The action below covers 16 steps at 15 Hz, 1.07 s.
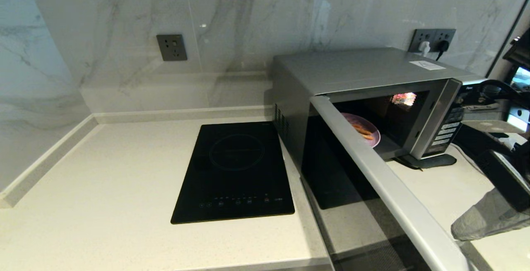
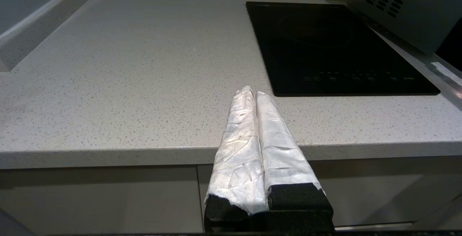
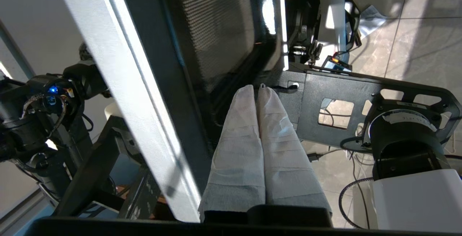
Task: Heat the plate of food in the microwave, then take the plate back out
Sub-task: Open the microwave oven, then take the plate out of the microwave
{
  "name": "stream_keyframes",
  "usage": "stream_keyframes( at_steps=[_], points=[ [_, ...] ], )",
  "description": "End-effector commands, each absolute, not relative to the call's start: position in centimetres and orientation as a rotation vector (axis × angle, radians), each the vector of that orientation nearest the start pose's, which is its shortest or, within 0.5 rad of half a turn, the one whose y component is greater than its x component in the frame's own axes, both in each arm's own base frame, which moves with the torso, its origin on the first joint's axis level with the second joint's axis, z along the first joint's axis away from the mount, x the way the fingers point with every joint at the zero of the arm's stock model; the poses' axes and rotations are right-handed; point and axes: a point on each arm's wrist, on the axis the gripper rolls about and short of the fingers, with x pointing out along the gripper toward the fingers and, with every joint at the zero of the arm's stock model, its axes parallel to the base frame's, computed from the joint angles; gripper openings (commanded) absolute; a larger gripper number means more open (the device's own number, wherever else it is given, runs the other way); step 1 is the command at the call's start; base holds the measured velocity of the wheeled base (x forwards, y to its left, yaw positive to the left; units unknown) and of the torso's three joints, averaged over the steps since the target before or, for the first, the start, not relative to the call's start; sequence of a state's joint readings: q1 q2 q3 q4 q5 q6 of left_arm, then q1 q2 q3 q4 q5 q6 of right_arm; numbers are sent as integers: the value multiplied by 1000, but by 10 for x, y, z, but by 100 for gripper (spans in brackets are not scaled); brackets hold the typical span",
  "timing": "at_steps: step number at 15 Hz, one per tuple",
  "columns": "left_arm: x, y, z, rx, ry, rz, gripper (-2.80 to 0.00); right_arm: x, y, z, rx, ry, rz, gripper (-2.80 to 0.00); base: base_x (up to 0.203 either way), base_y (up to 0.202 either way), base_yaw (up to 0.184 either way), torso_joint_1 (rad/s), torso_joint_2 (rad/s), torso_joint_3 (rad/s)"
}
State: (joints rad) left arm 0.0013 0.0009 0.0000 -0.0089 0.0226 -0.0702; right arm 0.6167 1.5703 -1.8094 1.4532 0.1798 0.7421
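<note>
The silver-grey microwave (image 1: 352, 70) stands at the back right of the counter with its door (image 1: 385, 180) swung wide open toward me. Inside on the cavity floor sits the lilac plate of food (image 1: 366, 132), its near side hidden by the door's rim. My right gripper (image 1: 457, 228) hangs to the right of the door near its free end, shut and holding nothing. In the right wrist view its wrapped fingertips (image 3: 257, 88) point at the door's inner side (image 3: 216, 23); I cannot tell whether they touch it. My left gripper (image 2: 254, 92) is shut and empty at the counter's front edge.
A flat black induction hob (image 1: 236, 171) is set into the counter left of the microwave. The microwave's vented side (image 2: 404, 8) borders the hob (image 2: 332, 44). Wall sockets (image 1: 171, 47) sit on the marble backsplash. A plug and cable (image 1: 443, 46) run behind the microwave.
</note>
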Motion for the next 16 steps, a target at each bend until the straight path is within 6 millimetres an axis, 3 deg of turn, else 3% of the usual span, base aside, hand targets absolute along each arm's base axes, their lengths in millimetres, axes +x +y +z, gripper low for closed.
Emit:
stream_keyframes(
  at_steps=[1,3,7,10,13,16],
  points=[
    [-23,0,76,-71,-9,24,-280,143,105,325,377,1364,205,-280,0,0,0,0,0,0],
    [-23,0,76,-71,-9,24,-280,137,97,333,454,1271,183,-280,0,0,0,0,0,0],
    [-23,0,76,-71,-9,24,-280,139,70,337,565,1066,-46,-280,0,0,0,0,0,0],
    [-23,0,76,-71,-9,24,-280,155,43,333,675,902,-221,-280,0,0,0,0,0,0],
    [-23,0,76,-72,-9,24,-280,178,11,315,757,768,-358,-280,0,0,0,0,0,0],
    [-23,0,76,-72,-9,24,-280,190,-14,306,866,731,-274,-280,0,0,0,0,0,0]
  ],
)
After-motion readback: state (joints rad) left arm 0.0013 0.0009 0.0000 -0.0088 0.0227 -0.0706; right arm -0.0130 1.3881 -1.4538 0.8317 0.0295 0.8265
